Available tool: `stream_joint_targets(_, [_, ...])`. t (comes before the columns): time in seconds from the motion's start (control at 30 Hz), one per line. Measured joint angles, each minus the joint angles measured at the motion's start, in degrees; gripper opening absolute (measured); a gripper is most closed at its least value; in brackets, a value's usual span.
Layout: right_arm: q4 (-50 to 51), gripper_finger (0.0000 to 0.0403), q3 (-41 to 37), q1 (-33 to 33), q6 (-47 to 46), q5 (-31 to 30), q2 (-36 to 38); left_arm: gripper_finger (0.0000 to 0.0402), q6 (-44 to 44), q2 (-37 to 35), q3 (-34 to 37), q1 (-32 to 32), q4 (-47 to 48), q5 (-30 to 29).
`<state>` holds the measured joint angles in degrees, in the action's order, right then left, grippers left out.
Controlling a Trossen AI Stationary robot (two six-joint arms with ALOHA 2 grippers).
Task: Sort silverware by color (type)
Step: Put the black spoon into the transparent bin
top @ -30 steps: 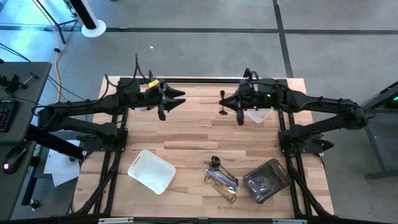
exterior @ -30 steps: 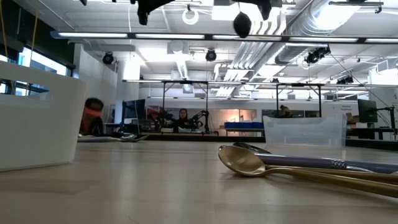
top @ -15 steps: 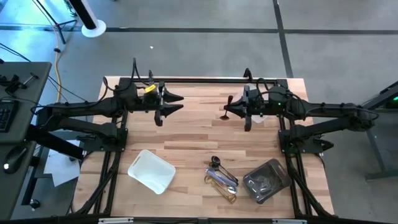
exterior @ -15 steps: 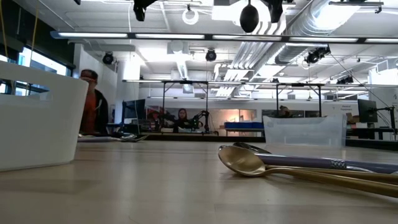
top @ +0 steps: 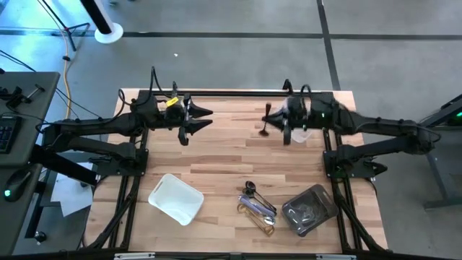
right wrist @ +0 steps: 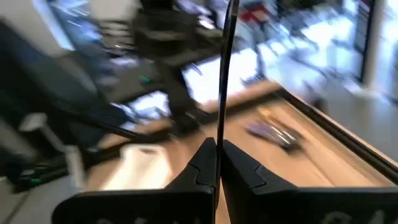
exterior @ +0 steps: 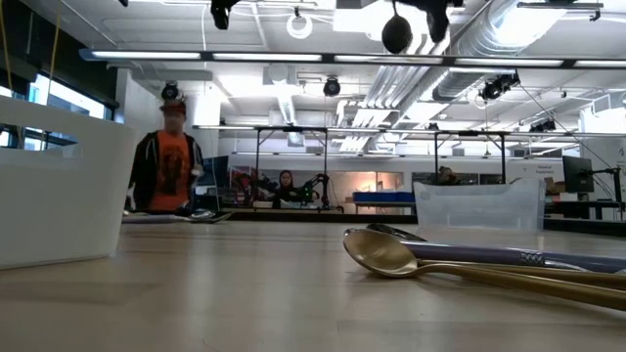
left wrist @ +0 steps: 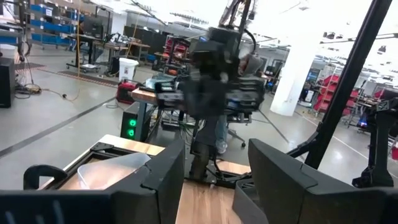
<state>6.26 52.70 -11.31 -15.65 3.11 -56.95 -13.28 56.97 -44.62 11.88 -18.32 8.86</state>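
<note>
Over the far right of the desk: the right claw (top: 278, 128) hangs above the wood, its fingers (right wrist: 205, 163) pressed together on the thin handle of a dark spoon (top: 265, 125).
Dark spoon: held off the desk; in the low view its bowl (exterior: 396, 34) shows high up under the arm, and in the right wrist view the handle (right wrist: 224, 68) rises straight out of the pinch.
Left claw: at the far left of the desk (top: 216, 155), raised, its fingers (left wrist: 163, 171) spread apart with nothing between them (top: 196, 120).
Loose silverware: a small heap (top: 258, 208) lies on the near part of the desk, right of the middle, well apart from both claws.
Gold spoon: in the low view it lies flat on the wood (exterior: 386, 253), bowl toward the left.
Silver piece: lies just behind the gold spoon and touching it (exterior: 489, 255), handle running to the right.
White tray: near left of the desk (top: 175, 198), turned at an angle; its wall fills the left edge of the low view (exterior: 59, 191).
Grey tray: near right of the desk (top: 309, 209), just right of the heap, with some metal pieces inside; which ones I cannot tell.
Clear tray: at the far right, under the right arm (top: 302, 135); it stands behind the spoons in the low view (exterior: 479, 206).
Room behind: a person in an orange top (exterior: 171, 171) stands beyond the desk on the left.
</note>
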Motion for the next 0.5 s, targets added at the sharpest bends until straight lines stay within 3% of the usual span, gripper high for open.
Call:
stream_joint_targets(0.27, [35.24,0.0000,15.76,-14.27,5.78,-6.11,-5.07,0.0168,0.00,0.00,0.00,0.00,0.02,-0.44])
stream_joint_targets(0.5, [50.65,0.0000,17.73,-27.77,11.91,-2.56,-13.74,0.0168,-0.01,0.00,0.00,0.04,0.02,-0.68])
